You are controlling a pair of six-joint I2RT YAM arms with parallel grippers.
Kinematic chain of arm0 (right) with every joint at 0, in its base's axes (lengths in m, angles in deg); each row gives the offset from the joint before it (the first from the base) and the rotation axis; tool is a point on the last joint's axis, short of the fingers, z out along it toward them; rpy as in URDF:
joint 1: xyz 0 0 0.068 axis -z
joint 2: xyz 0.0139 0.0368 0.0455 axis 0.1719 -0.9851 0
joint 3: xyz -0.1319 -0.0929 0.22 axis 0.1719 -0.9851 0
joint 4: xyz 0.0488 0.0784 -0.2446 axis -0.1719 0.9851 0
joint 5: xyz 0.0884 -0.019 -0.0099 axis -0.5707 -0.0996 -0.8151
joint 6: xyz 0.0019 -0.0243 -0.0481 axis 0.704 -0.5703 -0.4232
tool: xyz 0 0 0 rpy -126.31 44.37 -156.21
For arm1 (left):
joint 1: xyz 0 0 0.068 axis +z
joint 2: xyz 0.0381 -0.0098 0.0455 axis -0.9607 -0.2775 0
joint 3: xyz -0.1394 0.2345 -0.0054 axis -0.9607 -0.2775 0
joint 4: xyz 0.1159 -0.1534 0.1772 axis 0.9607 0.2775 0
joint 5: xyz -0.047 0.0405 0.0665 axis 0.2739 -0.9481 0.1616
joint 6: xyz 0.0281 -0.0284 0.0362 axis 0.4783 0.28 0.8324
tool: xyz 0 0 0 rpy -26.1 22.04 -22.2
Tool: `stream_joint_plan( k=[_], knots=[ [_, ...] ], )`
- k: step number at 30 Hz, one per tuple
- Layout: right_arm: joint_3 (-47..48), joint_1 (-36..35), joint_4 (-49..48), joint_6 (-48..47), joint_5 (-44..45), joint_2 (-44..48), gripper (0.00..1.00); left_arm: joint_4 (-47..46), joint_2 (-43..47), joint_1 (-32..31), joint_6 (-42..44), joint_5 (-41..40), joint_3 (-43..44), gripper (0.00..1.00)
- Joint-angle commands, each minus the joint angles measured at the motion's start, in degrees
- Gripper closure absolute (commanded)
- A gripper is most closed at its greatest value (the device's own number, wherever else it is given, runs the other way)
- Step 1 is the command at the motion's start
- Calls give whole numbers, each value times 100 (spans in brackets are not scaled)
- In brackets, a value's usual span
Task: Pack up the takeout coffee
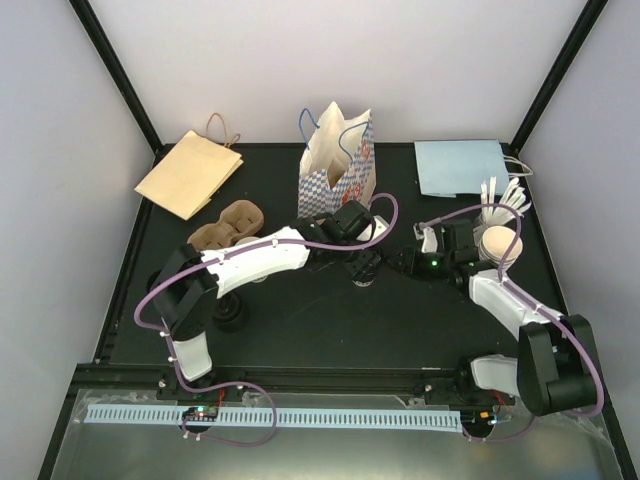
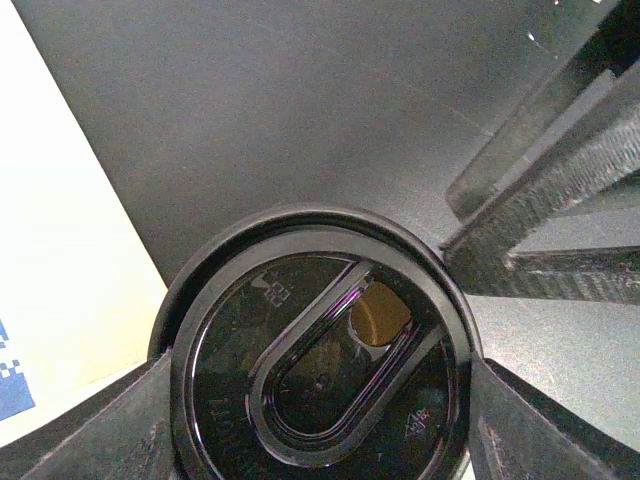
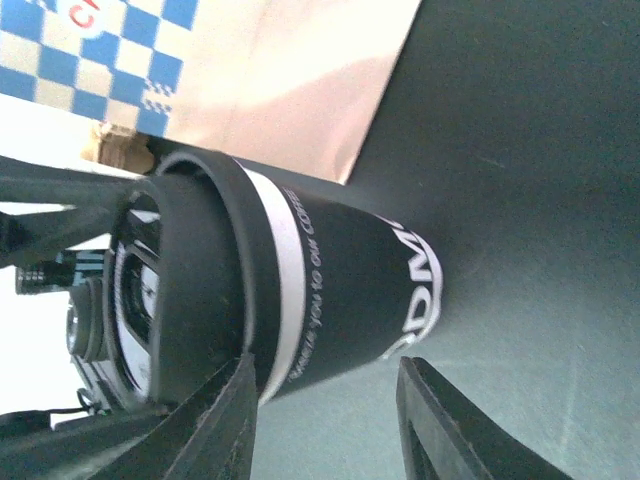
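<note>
Left end effector (image 2: 320, 405): clenched on the lid (image 2: 300, 330) of the coffee cup (image 3: 340, 290), one finger pressed to each side of the rim.
Right end effector (image 3: 325, 375): jaws spread, tips right at the cup's black wall; whether they touch it cannot be told.
Cup position: upright at the middle of the table (image 1: 300, 330), black with white lettering, between the two end effectors.
Pulp carrier (image 1: 228, 225): left of the cup, beside the left arm.
Tan-topped cup (image 1: 500, 246): right side, white sticks (image 1: 505, 195) just behind it.
Checked bag (image 1: 338, 165): standing open, just past the coffee cup.
Flat bags: brown bag (image 1: 190, 172) far left, blue bag (image 1: 460, 165) far right.
</note>
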Motion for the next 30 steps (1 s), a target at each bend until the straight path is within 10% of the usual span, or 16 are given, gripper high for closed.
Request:
stream_joint_plan(
  k=[1, 8, 12, 30],
  knots=[
    [65, 158, 737, -309, 372, 260, 58, 628, -284, -35, -155, 245, -238, 39],
    [471, 579, 171, -86, 251, -481, 64, 726, -246, -34, -138, 315, -137, 39],
    [704, 554, -415, 273, -140, -1321, 99, 790, -260, -34, -171, 331, -31, 39],
    [486, -787, -1456, 583, -1141, -2732, 99, 984, 136, -54, -315, 529, -293, 40]
  ],
)
